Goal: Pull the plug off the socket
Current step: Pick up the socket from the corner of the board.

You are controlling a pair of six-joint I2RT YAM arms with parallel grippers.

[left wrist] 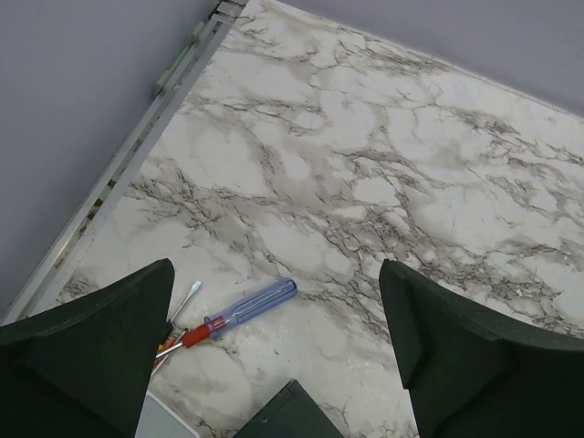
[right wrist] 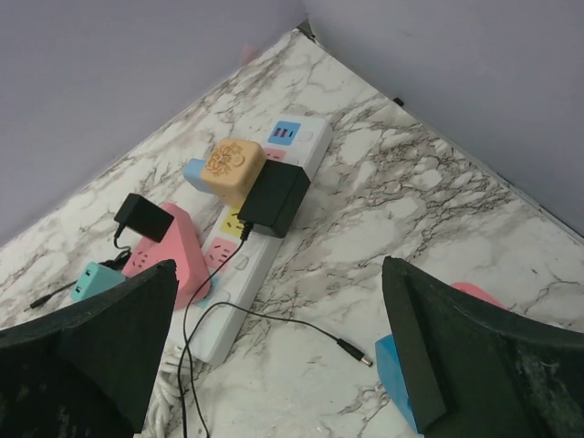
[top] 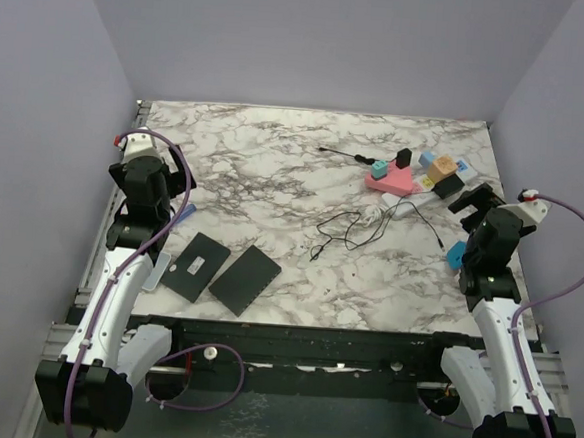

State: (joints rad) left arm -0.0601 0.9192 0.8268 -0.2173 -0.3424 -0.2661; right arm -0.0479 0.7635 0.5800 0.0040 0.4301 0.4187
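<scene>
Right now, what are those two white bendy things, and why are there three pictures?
They are two robot arms, standing in front of a marble table. One picture looks down from above; the other two come from a camera on each wrist. The dark shapes there are grabbing tools: the left tool and right tool are both open, holding nothing. On the table lie a white socket strip with a black plug in it, two flat black pads and a blue screwdriver.
</scene>
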